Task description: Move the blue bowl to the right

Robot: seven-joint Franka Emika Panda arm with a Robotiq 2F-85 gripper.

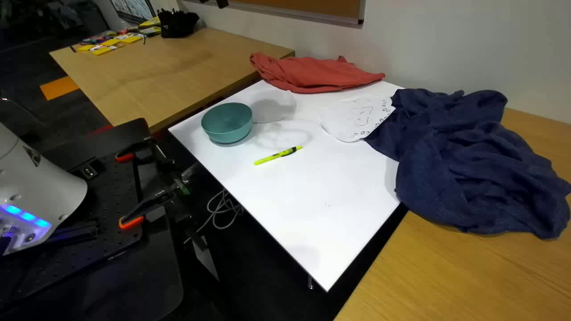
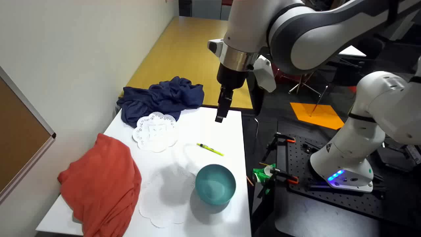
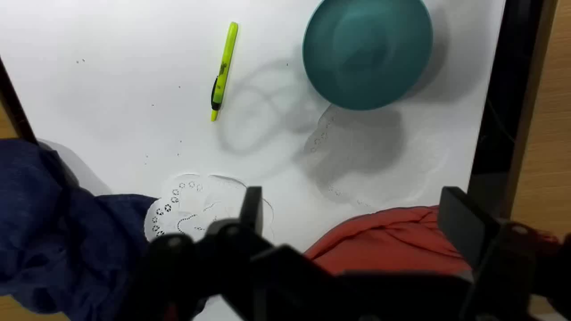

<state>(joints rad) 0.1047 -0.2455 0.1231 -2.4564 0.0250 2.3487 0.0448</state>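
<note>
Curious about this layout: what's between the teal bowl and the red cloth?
A white scalloped doily lies between teal bowl and red cloth in all three views.

Office-like lab, robot base (image 2: 342,168) standing on a perforated black plate (image 1: 117,187), orange-tipped clamps (image 2: 286,175) gripping its edge, corkboard (image 2: 18,138) hanging on a plain wall (image 1: 468,49), wooden surfaces (image 1: 156,71) running along the wall.

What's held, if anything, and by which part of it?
Nothing is held: in the wrist view the fingers stand apart, gripping nothing, and the blue bowl sits clear of them.
</note>
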